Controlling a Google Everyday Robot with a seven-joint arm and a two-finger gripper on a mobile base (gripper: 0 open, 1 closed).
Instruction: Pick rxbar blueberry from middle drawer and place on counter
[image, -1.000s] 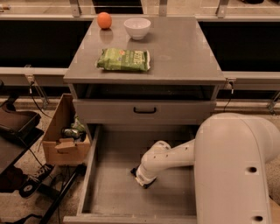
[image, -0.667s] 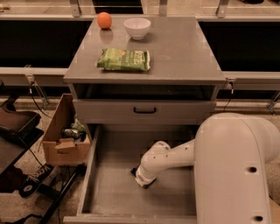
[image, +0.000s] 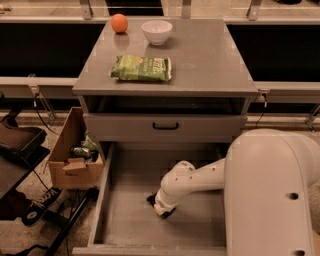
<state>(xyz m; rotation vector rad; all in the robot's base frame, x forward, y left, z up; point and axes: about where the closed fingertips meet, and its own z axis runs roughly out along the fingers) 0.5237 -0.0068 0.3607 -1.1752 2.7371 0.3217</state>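
Observation:
The middle drawer is pulled out at the bottom of the grey cabinet, and its flat grey floor shows. My white arm reaches down into it from the right. My gripper is low over the drawer floor near its middle, pointing down. The rxbar blueberry does not show; the arm's end hides the spot under the gripper. The counter is the cabinet's grey top, above and behind the drawer.
A green chip bag, a white bowl and an orange lie on the counter's left and back. The upper drawer front with a black handle is closed. A cardboard box stands left of the drawer.

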